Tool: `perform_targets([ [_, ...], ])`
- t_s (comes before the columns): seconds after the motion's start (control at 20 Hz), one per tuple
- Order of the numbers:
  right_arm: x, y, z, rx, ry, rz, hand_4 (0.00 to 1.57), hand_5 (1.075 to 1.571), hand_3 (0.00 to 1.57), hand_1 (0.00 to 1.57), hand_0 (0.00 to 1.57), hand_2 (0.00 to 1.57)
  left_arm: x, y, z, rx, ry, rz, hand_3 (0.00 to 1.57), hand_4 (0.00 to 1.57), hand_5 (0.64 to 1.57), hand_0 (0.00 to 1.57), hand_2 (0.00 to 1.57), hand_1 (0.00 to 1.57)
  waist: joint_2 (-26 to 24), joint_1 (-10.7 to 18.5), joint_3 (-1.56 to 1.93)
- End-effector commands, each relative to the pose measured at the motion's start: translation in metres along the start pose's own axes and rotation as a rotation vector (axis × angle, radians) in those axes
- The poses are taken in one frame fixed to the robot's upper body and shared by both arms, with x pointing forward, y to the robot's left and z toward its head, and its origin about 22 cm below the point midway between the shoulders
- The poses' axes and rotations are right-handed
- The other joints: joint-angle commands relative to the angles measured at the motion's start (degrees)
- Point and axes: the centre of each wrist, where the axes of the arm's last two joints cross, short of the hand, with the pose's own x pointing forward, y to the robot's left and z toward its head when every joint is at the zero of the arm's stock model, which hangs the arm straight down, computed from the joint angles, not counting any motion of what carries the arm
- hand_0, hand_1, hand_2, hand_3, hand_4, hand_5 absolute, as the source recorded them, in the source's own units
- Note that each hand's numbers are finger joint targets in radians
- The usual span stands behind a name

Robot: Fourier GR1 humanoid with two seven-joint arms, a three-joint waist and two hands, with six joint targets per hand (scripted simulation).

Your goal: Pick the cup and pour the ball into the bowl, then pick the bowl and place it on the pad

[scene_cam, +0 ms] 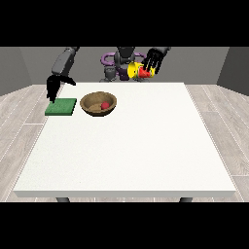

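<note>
A brown wooden bowl [98, 104] stands on the white table [131, 146] left of centre, with a red ball [104, 105] lying inside it. To its left lies a flat green pad [61, 107]. The hand at the view's right [153, 60] is raised above the table's far edge, its fingers curled round a yellow cup [136, 71] tipped on its side, mouth towards the view's left and red at its other end. The hand at the view's left [53, 85] hangs just above the pad's far corner, fingers pointing down and relaxed.
The table's wide near and right parts stretch towards the camera. The robot's torso [121, 61] stands behind the far edge, between the two arms.
</note>
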Motion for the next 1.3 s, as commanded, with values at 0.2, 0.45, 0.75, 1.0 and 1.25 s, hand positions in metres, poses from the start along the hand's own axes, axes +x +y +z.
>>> perform_targets([
  [0.2, 0.023, 0.02, -0.023, 0.027, -0.11, -0.092, 0.36, 1.569, 0.0, 0.0, 0.0, 0.0, -0.036, 0.012, 0.004, 0.137, 0.085, 0.529, 0.63, 0.86, 1.54, 0.96, 0.93, 0.96, 11.1, -0.5, -0.01],
  [0.45, 0.019, 0.052, -0.033, 0.087, -0.094, -0.084, 0.42, 1.566, 0.0, 0.0, 0.0, 0.0, -0.042, 0.01, 0.013, 0.186, 0.105, 0.807, 0.0, 0.4, 1.548, 0.0, 0.0, 0.0, 13.0, -1.8, 0.06],
  [0.75, -0.003, 0.097, -0.026, 0.185, 0.011, -0.032, 0.11, 1.541, 0.0, 0.0, 0.0, 0.0, -0.096, -0.027, 0.044, 0.136, 0.248, 0.851, 0.0, 0.0, 1.519, 0.0, 0.0, 0.0, 6.7, -8.0, 0.16],
  [1.0, -0.028, 0.091, -0.014, 0.139, 0.067, -0.063, 0.03, 1.542, 0.0, 0.0, 0.0, 0.0, -0.069, -0.028, 0.046, 0.103, 0.225, 0.881, 0.0, 0.0, 1.533, 0.0, 0.0, 0.0, 4.7, -6.4, 0.22],
  [1.25, -0.032, 0.076, -0.012, 0.144, 0.023, -0.1, 0.25, 1.55, 0.0, 0.0, 0.0, 0.0, -0.082, 0.0, 0.031, 0.125, 0.162, 0.87, 0.0, 0.0, 1.549, 0.0, 0.0, 0.0, 9.2, -4.5, 0.24],
])
